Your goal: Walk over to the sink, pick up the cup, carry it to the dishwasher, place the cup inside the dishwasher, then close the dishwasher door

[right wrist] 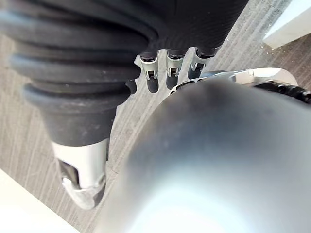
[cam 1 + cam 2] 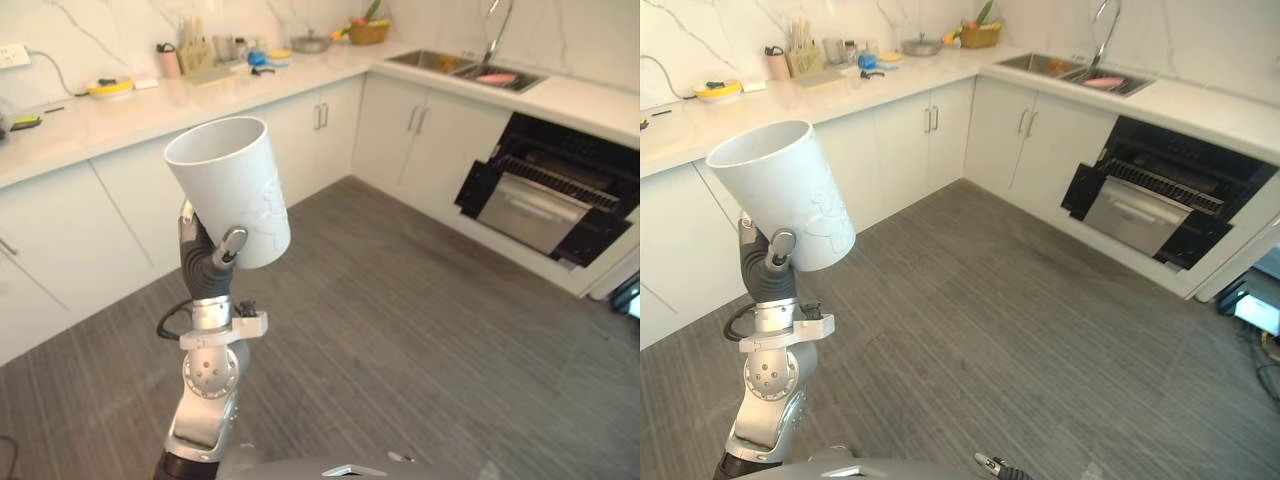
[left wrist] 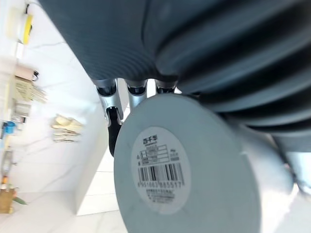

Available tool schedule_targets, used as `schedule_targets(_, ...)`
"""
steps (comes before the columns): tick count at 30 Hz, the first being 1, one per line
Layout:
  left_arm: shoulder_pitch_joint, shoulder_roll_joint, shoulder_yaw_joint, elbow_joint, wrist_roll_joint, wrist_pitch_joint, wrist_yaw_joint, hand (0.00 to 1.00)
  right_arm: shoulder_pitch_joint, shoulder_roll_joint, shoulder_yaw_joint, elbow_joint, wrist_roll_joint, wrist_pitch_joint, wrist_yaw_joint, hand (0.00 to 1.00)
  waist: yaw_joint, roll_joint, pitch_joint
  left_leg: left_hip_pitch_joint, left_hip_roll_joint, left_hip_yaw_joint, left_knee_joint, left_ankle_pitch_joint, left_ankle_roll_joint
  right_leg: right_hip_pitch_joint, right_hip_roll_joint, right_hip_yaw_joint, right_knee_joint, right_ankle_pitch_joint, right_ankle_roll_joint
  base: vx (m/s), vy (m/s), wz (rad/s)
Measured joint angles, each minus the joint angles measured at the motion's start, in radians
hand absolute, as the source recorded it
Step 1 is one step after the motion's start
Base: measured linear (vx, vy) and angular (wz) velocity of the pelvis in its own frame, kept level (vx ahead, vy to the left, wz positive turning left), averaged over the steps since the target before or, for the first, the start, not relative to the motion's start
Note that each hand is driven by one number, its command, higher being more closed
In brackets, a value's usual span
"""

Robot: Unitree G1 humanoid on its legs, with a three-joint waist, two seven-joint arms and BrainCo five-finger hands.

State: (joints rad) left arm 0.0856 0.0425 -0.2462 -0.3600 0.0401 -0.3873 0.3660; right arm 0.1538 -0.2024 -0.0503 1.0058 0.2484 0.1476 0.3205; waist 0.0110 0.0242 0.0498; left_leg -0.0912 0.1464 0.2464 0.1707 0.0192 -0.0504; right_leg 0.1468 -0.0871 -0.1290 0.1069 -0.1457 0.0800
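Left hand (image 2: pixel 208 262) raised, fingers curled round a tilted white cup (image 2: pixel 232 190); dishwasher (image 2: pixel 530 210) door hanging open beyond; right hand (image 1: pixel 87 87), grip unreadable

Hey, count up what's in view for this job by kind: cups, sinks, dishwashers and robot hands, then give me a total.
cup: 1, white, held in the left hand
sink: 1
dishwasher: 1, door open
hands: 2, the left hand and the right hand
Total: 5

White cabinets (image 2: pixel 335 125) under a countertop (image 2: pixel 130 115) bearing perhaps a fruit basket (image 2: pixel 368 33).
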Motion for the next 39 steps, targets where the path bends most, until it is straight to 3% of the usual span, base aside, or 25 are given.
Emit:
schedule_targets(2, -0.008, 0.014, 0.012, 0.008, -0.009, 0.002, 0.011, 1.00, -0.015, 0.023, -0.001, 0.018, 0.000, 0.001, -0.005, 0.00, -0.011, -0.029, 0.033, -0.021, -0.024, -0.020, 0.033, -0.014, 0.010, 0.026, 0.003, 0.028, -0.035, 0.002, -0.002, 0.16, 0.066, 0.43)
schedule_targets(3, -0.004, 0.027, 0.011, 0.016, -0.018, 0.002, 0.015, 1.00, -0.035, 0.025, -0.008, 0.038, 0.003, 0.003, -0.006, 0.00, -0.001, -0.036, 0.051, -0.030, -0.023, -0.020, 0.061, -0.030, 0.011, 0.032, 0.002, 0.039, -0.044, 0.010, -0.004, 0.12, 0.068, 0.16)
schedule_targets(6, 0.005, 0.049, 0.006, 0.024, -0.018, -0.021, 0.011, 1.00, -0.056, 0.033, -0.010, 0.069, 0.036, 0.003, -0.016, 0.00, 0.021, -0.041, 0.063, -0.025, -0.006, 0.000, 0.112, -0.072, 0.007, 0.036, 0.003, 0.075, -0.043, 0.011, -0.005, 0.03, 0.050, -0.29)
schedule_targets(9, 0.007, 0.075, 0.007, 0.033, -0.017, -0.052, 0.008, 1.00, -0.068, 0.026, -0.009, 0.076, 0.063, -0.018, -0.018, 0.00, 0.005, -0.031, 0.067, -0.005, 0.005, 0.027, 0.125, -0.089, 0.006, 0.037, 0.003, 0.117, -0.039, 0.011, -0.003, -0.03, 0.030, -0.34)
schedule_targets(10, -0.055, 0.193, -0.070, 0.108, -0.014, -0.046, -0.022, 1.00, -0.061, 0.030, 0.046, 0.070, 0.154, -0.034, -0.044, 0.00, -0.035, -0.051, 0.022, 0.130, -0.084, -0.026, -0.249, 0.100, -0.002, 0.009, -0.029, 0.095, -0.130, 0.080, 0.020, -0.03, 0.014, -0.14)
schedule_targets(17, -0.051, 0.189, -0.059, 0.108, -0.016, -0.046, -0.020, 1.00, -0.055, 0.031, 0.046, 0.066, 0.154, -0.032, -0.044, 0.00, -0.036, -0.052, 0.022, 0.144, -0.087, -0.002, -0.252, 0.081, -0.010, 0.008, -0.034, 0.109, -0.130, 0.074, 0.008, 0.00, 0.001, -0.10)
schedule_targets(21, -0.029, 0.157, -0.006, 0.108, -0.017, -0.047, -0.002, 1.00, -0.031, 0.023, 0.044, 0.026, 0.148, -0.020, -0.043, 0.00, -0.052, -0.048, 0.017, 0.145, -0.097, -0.002, -0.256, 0.065, -0.002, 0.009, -0.056, 0.048, -0.128, 0.068, -0.002, 0.03, 0.005, -0.04)
schedule_targets(23, -0.005, 0.132, 0.017, 0.124, -0.021, -0.046, 0.004, 1.00, -0.015, 0.022, 0.029, 0.001, 0.146, -0.013, -0.044, 0.00, -0.058, -0.045, 0.011, 0.150, -0.109, -0.011, -0.255, 0.053, 0.008, 0.008, -0.071, 0.014, -0.094, 0.034, -0.033, 0.10, 0.009, 0.21)
schedule_targets(25, 0.015, 0.116, 0.016, 0.141, -0.038, -0.045, 0.000, 1.00, 0.002, 0.024, 0.010, -0.012, 0.146, -0.014, -0.043, 0.00, -0.061, -0.063, 0.003, 0.151, -0.136, -0.033, -0.249, 0.038, 0.009, -0.017, -0.104, -0.010, -0.004, -0.037, -0.082, 0.13, 0.036, 0.41)
schedule_targets(26, 0.033, 0.107, 0.011, 0.141, -0.039, -0.044, -0.006, 1.00, 0.008, 0.025, -0.007, -0.012, 0.146, -0.014, -0.043, 0.00, -0.060, -0.070, -0.009, 0.152, -0.167, -0.062, -0.240, 0.012, 0.025, -0.029, -0.133, -0.029, 0.058, -0.085, -0.148, 0.16, 0.070, 0.43)
schedule_targets(27, 0.038, 0.102, 0.008, 0.141, -0.039, -0.044, -0.011, 1.00, 0.016, 0.024, -0.012, -0.013, 0.146, -0.015, -0.043, 0.00, -0.060, -0.073, -0.013, 0.147, -0.183, -0.084, -0.224, -0.008, 0.031, -0.026, -0.141, -0.041, 0.099, -0.094, -0.157, 0.22, 0.060, 0.53)
schedule_targets(28, 0.046, 0.090, 0.010, 0.145, -0.043, -0.042, -0.018, 1.00, 0.022, 0.020, -0.025, -0.018, 0.148, -0.028, -0.051, 0.00, -0.056, -0.070, -0.008, 0.147, -0.195, -0.112, -0.202, -0.024, 0.049, -0.090, -0.172, -0.053, 0.284, -0.085, -0.142, 0.26, 0.099, 0.61)
schedule_targets(29, 0.058, 0.090, 0.010, 0.154, -0.061, -0.032, -0.025, 1.00, 0.027, 0.022, -0.034, -0.048, 0.158, -0.036, -0.050, 0.00, -0.061, -0.071, -0.004, 0.166, -0.201, -0.137, -0.166, -0.046, 0.053, -0.171, -0.193, -0.029, 0.489, -0.022, -0.128, 0.28, 0.078, 0.59)
schedule_targets(30, 0.069, 0.087, 0.011, 0.156, -0.069, -0.027, -0.029, 1.00, 0.027, 0.027, -0.037, -0.052, 0.160, -0.040, -0.050, 0.00, -0.064, -0.051, 0.003, 0.177, -0.187, -0.150, -0.134, -0.071, 0.070, -0.219, -0.186, 0.011, 0.610, 0.001, -0.113, 0.29, 0.076, 0.57)
schedule_targets(32, 0.074, 0.080, 0.038, 0.176, -0.082, -0.028, -0.031, 1.00, 0.019, 0.062, -0.040, -0.053, 0.178, -0.045, -0.044, 0.00, -0.062, -0.074, 0.005, 0.179, -0.162, -0.182, -0.069, -0.126, 0.066, -0.305, -0.118, 0.032, 0.738, -0.106, -0.086, 0.24, -0.005, 0.46)
schedule_targets(34, 0.074, 0.077, 0.048, 0.187, -0.109, -0.026, -0.032, 1.00, 0.021, 0.085, -0.042, -0.057, 0.181, -0.058, -0.043, 0.00, -0.062, -0.083, 0.008, 0.202, -0.158, -0.204, -0.065, -0.151, 0.064, -0.360, -0.077, 0.010, 0.679, -0.146, -0.069, 0.24, -0.041, 0.37)
schedule_targets(36, 0.064, 0.072, 0.038, 0.184, -0.121, -0.026, -0.052, 1.00, 0.035, 0.091, -0.052, -0.092, 0.192, -0.062, -0.043, 0.00, -0.066, -0.071, 0.014, 0.218, -0.151, -0.224, -0.046, -0.181, 0.059, -0.397, -0.061, -0.022, 0.554, -0.153, -0.058, 0.31, -0.093, 0.32)
schedule_targets(39, 0.019, 0.064, -0.010, 0.171, -0.139, -0.022, -0.092, 1.00, 0.064, 0.091, -0.081, -0.144, 0.246, -0.062, -0.039, 0.00, -0.066, -0.010, 0.053, 0.231, -0.072, -0.251, 0.083, -0.300, 0.029, -0.437, -0.015, -0.013, 0.342, -0.065, -0.043, 0.30, -0.162, 0.20)
